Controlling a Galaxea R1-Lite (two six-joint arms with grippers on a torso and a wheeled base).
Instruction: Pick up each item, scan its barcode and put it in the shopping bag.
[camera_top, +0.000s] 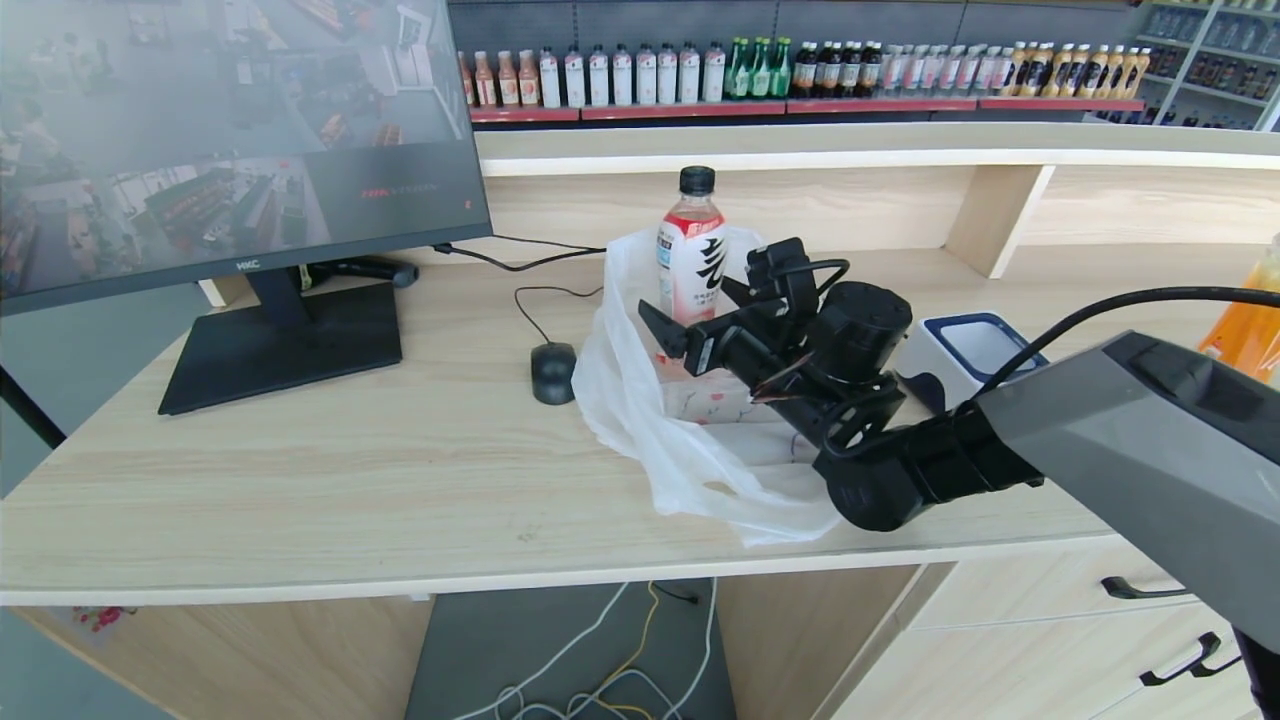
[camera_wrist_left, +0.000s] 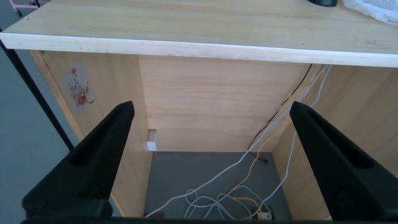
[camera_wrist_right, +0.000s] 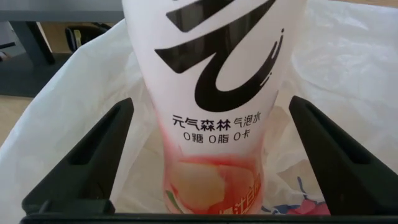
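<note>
Close up, right fingers (camera_wrist_right: 93, 155) stand wide around the bottle (camera_wrist_right: 211, 124); left fingers (camera_wrist_left: 99, 149) gape empty.

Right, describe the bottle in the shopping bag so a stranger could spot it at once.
On the wooden counter, right of the monitor and the computer mouse, sits an open white plastic shopping bag. A drink bottle stands upright in its mouth. It has a black cap and a white-and-pink label with a bold black brushstroke, unlike the orange bottle at the counter's right end.
</note>
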